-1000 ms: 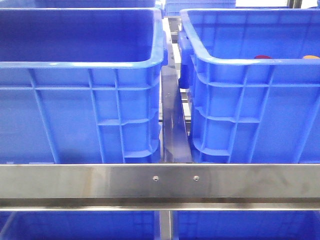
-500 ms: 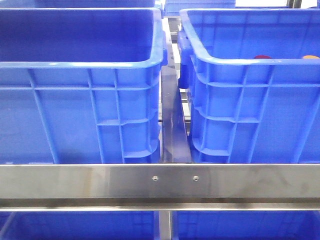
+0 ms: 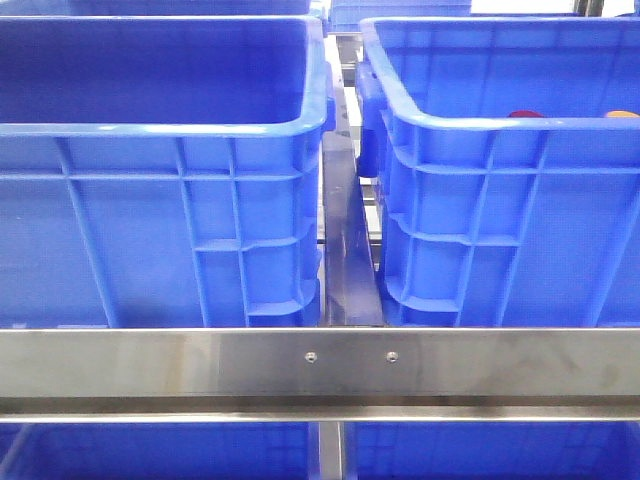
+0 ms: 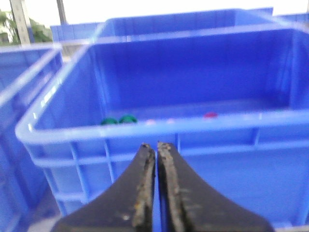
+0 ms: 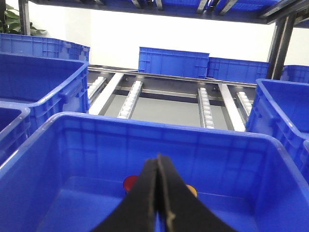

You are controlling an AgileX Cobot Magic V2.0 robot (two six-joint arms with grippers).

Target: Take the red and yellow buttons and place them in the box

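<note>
Your left gripper (image 4: 156, 147) and right gripper (image 5: 158, 162) are both closed, empty; the small dark red round button (image 5: 129, 183) and the orange-yellow one (image 5: 192, 190) lie in the right large blue plastic crate (image 3: 480, 124).

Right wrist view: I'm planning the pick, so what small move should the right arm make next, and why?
Probably open the right gripper and lower it toward the red button. Its jaws are closed and empty, hovering above the crate, while the red button and the yellow button lie on the crate floor just beyond the fingertips.
</note>
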